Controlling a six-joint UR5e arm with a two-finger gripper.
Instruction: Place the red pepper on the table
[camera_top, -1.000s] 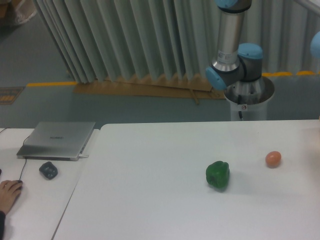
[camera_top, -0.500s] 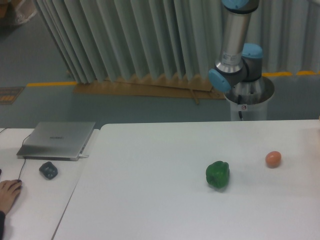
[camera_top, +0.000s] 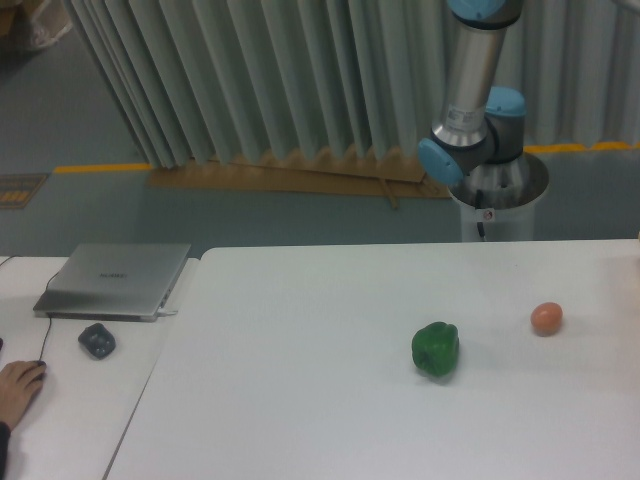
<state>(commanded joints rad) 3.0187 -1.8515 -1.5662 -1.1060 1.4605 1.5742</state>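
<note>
The red pepper is out of view. The large white table (camera_top: 300, 400) fills the lower part of the camera view. On it lie a green bell pepper (camera_top: 435, 349) and a small orange-pink egg-like ball (camera_top: 546, 318). Only the arm's base and lower links (camera_top: 472, 120) show, behind the table's far edge at the upper right. The gripper is out of view, beyond the frame.
A narrower white desk (camera_top: 70, 400) at the left carries a silver laptop (camera_top: 115, 279), a dark mouse-like object (camera_top: 97, 340) and a person's hand (camera_top: 17, 386). A pleated grey curtain (camera_top: 250, 80) hangs behind.
The arm's upright link has shifted slightly to the right and down. The blue joint at the right edge has left the frame. The peppers and ball have not moved.
</note>
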